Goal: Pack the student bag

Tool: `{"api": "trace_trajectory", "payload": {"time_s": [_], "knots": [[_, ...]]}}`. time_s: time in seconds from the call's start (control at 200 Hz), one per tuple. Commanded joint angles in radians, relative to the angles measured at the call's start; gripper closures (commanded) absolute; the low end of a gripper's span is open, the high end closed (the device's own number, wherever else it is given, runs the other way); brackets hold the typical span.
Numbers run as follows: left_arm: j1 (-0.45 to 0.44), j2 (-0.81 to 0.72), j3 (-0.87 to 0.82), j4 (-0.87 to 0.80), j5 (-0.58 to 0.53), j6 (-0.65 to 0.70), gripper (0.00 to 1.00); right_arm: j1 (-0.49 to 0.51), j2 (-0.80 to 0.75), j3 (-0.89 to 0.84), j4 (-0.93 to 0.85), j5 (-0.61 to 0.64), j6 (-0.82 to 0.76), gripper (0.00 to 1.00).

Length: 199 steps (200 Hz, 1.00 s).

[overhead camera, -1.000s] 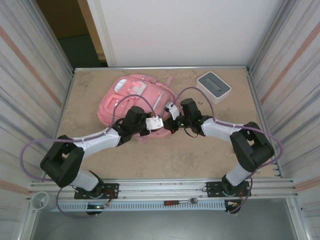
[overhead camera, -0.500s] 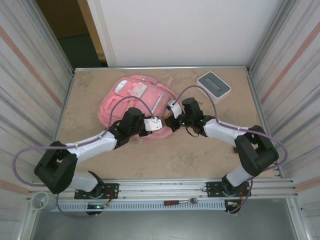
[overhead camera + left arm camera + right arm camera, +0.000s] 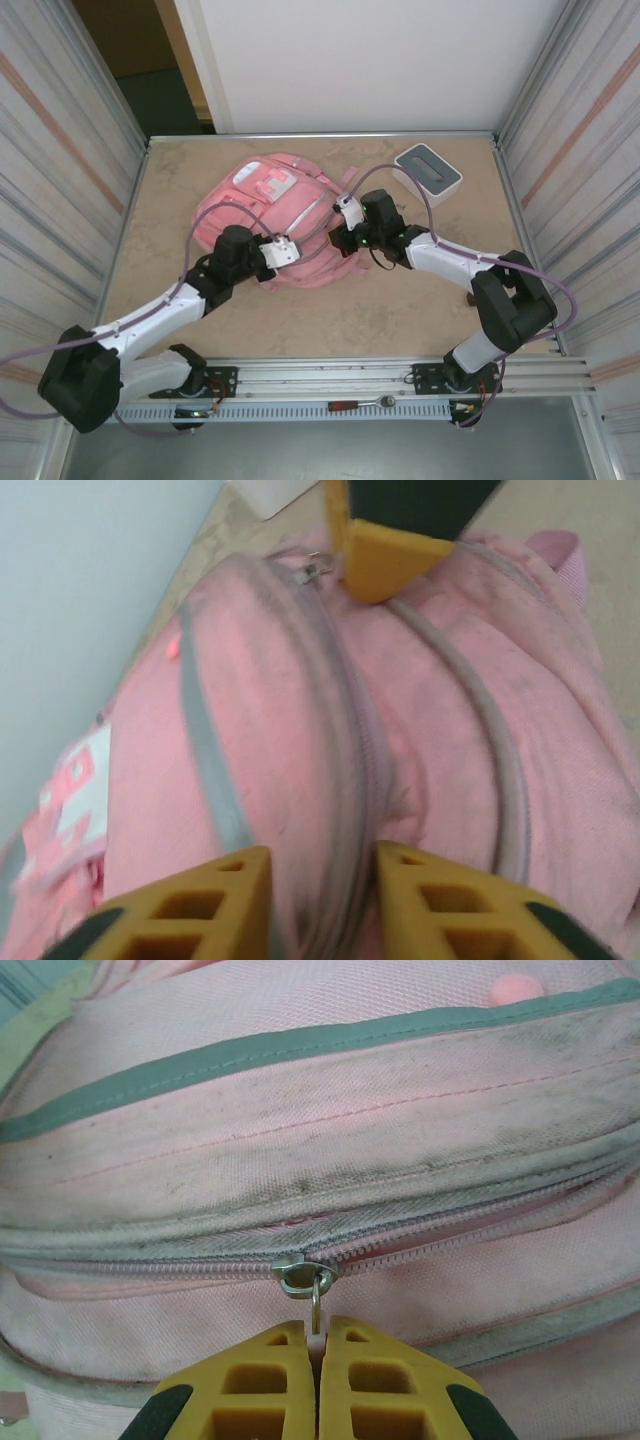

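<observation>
Backpack work is at the zipper. The student bag lies flat on the table, in the far left-centre part, and it is well apart from a white-and-grey box that sits near the far right corner.

We see the right claw at the bag's right edge. In the right wrist view its two yellow fingers are pressed together, and they pinch the thin metal zipper pull. The pull hangs from the slider on a long grey zipper line running across the pink fabric. A darker grey-green trim band runs above that zipper.

We see the left claw over the near side of the bag. In the left wrist view its yellow fingers are spread apart, and a zipper seam of the bag runs through the gap between them. We cannot tell whether those fingers touch the fabric. At the top of the same view, one finger of the right claw sits just beside the slider. A small white patch shows on the bag's left side.
</observation>
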Motion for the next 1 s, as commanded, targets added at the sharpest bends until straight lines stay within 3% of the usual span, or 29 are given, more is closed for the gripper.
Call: {"api": "trace_trajectory", "payload": {"time_s": [0.0,0.13,0.366,0.536,0.711,0.877,0.992], "knots": [[-0.019,-0.045,0.019,-0.014,0.024,-0.109,0.53,0.012,-0.023,0.0,0.003,0.032,0.055,1.0],[-0.105,0.005,0.054,0.011,-0.011,-0.113,0.45,0.037,-0.07,-0.019,0.028,0.019,0.081,1.0],[-0.143,0.196,0.164,0.026,-0.122,-0.083,0.47,0.079,-0.153,-0.038,0.037,0.014,0.096,1.0],[-0.143,0.235,0.18,0.041,-0.164,-0.067,0.72,0.085,-0.16,-0.059,0.023,0.05,0.083,1.0],[-0.124,0.145,0.1,0.073,-0.051,-0.053,0.92,0.028,-0.135,-0.064,-0.037,0.121,0.062,1.0],[-0.049,0.041,0.036,0.073,0.074,-0.09,0.97,-0.008,-0.117,-0.021,-0.12,0.213,0.04,1.0],[0.012,-0.018,-0.003,0.078,0.097,-0.105,0.97,-0.018,-0.101,0.02,-0.171,0.246,0.034,1.0]]}}
